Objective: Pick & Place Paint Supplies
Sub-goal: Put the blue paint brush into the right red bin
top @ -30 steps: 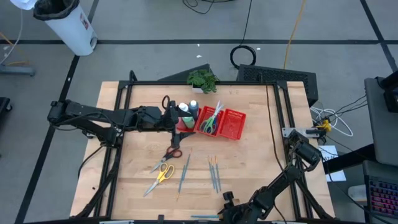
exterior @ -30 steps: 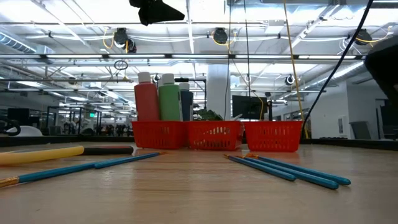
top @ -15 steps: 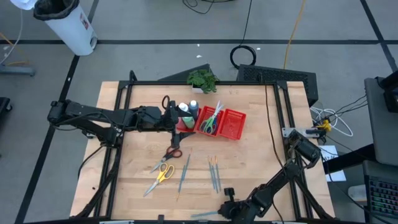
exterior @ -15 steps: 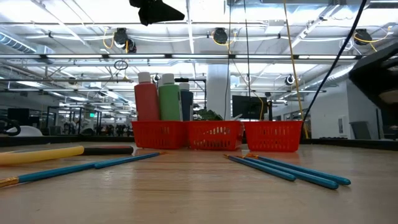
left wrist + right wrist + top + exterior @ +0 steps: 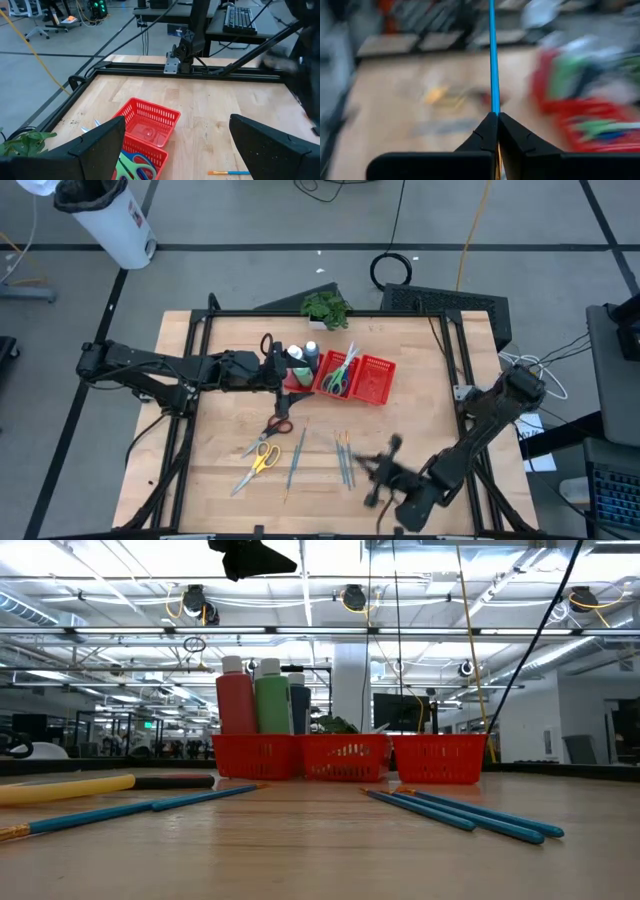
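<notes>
Paint bottles [image 5: 298, 356] stand in the tray's [image 5: 372, 387] left end, scissors [image 5: 262, 457] and brushes [image 5: 344, 459] before it.

A grey floor [image 5: 250, 220] crossed by dark lines surrounds the wooden table [image 5: 410, 395]. A white bin [image 5: 110, 220] with a black liner stands well beyond the left claw. A keyboard [image 5: 243, 19] lies on a dark desk [image 5: 225, 32]. Ceiling trusses [image 5: 400, 625] carry round lamps [image 5: 352, 598].

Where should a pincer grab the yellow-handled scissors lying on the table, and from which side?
At the pivot, from straight above, likely: the yellow-handled scissors lie flat, blades seemingly closed, so fingers can straddle that narrow neck. The left pincer is open; the right pincer grips a brush.
</notes>
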`<move>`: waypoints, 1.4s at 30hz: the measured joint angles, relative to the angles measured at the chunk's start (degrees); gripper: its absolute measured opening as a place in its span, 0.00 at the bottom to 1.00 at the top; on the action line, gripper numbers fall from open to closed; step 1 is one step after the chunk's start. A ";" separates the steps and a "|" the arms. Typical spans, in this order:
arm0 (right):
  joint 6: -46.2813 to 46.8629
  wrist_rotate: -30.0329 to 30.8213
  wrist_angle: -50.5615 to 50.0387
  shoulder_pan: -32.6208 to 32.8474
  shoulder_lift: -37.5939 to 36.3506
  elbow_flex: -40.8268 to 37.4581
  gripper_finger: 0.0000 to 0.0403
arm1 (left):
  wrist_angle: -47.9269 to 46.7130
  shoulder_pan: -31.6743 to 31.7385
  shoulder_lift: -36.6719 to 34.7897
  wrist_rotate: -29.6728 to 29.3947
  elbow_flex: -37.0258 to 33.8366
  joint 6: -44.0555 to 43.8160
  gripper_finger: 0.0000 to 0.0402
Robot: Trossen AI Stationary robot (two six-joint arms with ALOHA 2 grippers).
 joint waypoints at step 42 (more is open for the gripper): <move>-31.61 -60.30 34.61 -53.31 -20.96 -32.36 0.31 | 0.39 -0.02 -0.02 0.00 0.00 0.00 0.91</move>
